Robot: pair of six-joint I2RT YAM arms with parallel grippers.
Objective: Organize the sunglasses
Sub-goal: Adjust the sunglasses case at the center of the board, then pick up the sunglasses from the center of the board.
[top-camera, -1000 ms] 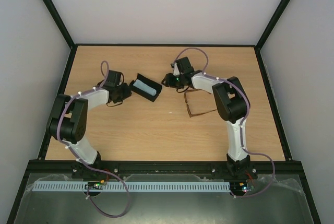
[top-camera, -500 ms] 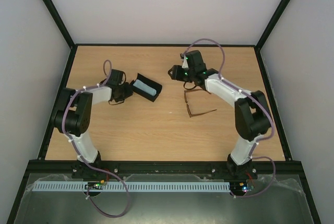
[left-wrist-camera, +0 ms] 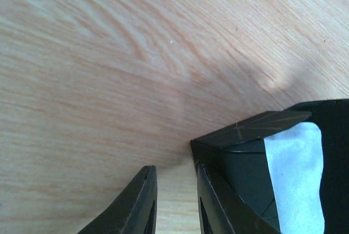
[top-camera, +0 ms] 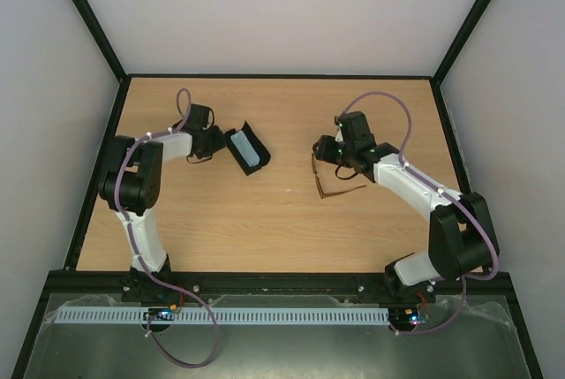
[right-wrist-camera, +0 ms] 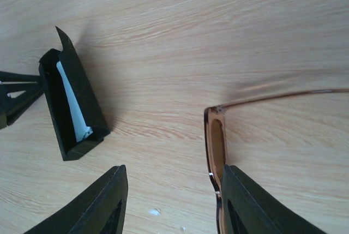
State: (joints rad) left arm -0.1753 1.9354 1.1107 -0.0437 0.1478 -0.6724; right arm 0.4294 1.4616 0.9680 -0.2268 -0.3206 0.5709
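The sunglasses (top-camera: 328, 181) lie unfolded on the wooden table (top-camera: 265, 220), right of centre, with the temple arms pointing right. The right gripper (top-camera: 320, 149) is over their front rim with its claw spread wide. One finger (right-wrist-camera: 245, 201) is right at the frame (right-wrist-camera: 214, 147), though I can't tell if it touches. Well apart to the left is the open black case (top-camera: 247, 149) with a pale blue cloth (top-camera: 251, 157) inside. The left gripper (top-camera: 219, 143) is at the case's end with its fingers nearly together; I can't tell whether it pinches anything.
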